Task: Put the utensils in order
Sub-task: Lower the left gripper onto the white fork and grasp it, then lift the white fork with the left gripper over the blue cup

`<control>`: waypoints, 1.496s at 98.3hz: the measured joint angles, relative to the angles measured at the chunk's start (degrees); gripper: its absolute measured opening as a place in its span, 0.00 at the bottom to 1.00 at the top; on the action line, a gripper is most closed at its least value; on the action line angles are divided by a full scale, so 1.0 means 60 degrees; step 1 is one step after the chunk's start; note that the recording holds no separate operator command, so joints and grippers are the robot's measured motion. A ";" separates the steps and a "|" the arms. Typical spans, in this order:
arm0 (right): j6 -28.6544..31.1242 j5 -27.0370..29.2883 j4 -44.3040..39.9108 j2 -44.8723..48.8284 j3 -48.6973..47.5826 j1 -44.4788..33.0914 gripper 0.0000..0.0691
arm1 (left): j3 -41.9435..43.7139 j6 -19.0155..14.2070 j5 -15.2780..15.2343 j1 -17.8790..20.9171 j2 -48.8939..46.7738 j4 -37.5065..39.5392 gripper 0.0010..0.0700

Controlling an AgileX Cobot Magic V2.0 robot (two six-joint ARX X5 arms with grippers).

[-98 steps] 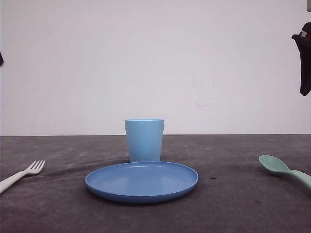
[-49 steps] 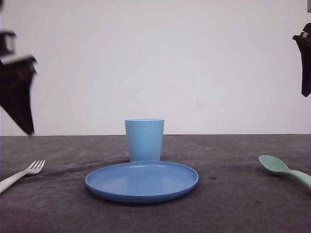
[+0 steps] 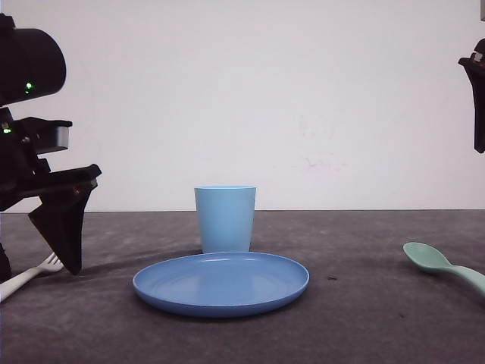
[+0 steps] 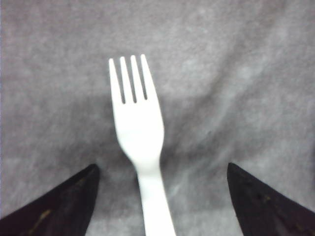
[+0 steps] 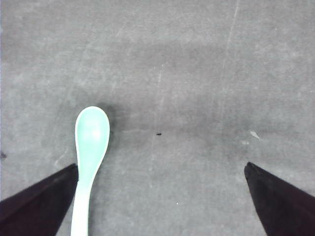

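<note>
The white fork [image 3: 23, 280] lies flat on the dark table at the far left, tines toward the middle. My left gripper [image 3: 70, 258] hangs low over it, open. In the left wrist view the fork [image 4: 138, 130] lies between the spread fingers of that gripper [image 4: 161, 167], its handle closer to one finger, neither touching it. The mint-green spoon [image 3: 433, 260] rests at the far right. My right gripper [image 3: 479, 114] is high above it, open. In the right wrist view the spoon [image 5: 91, 135] lies beside one finger of this gripper [image 5: 161, 165].
A blue round plate [image 3: 221, 283] sits mid-table with a light blue cup [image 3: 225, 218] upright just behind it. Bare grey table [image 3: 364, 303] lies between the plate and each utensil. A white wall closes the back.
My left arm has swung in from the left edge and dropped down to just above the fork. The right gripper has hardly moved. Fork, spoon, plate and cup lie as before.
</note>
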 joint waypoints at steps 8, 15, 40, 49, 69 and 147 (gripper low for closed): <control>-0.0004 0.0007 -0.0007 0.0000 0.0000 0.0000 0.99 | 0.0047 -0.0004 -0.0138 -0.0084 0.0080 -0.0007 0.72; 0.0000 0.0007 -0.0007 0.0000 0.0000 0.0000 0.99 | 0.0058 -0.0004 -0.0310 -0.0146 0.0102 -0.0022 0.66; 0.0000 0.0011 -0.0011 0.0000 0.0000 0.0000 0.99 | 0.0058 -0.0007 -0.0776 -0.0248 0.0153 -0.0029 0.28; 0.0000 0.0007 -0.0011 0.0000 0.0000 0.0000 0.99 | 0.0058 -0.0007 -0.0772 -0.0277 0.0157 -0.0033 0.21; 0.0000 0.0007 -0.0011 0.0000 0.0000 0.0000 0.99 | 0.0058 0.0000 -0.0678 -0.0299 0.0157 -0.0007 0.06; 0.0000 0.0011 -0.0066 0.0000 0.0000 0.0000 0.99 | -0.0025 0.0102 0.0222 -0.0426 -0.3541 0.3180 0.05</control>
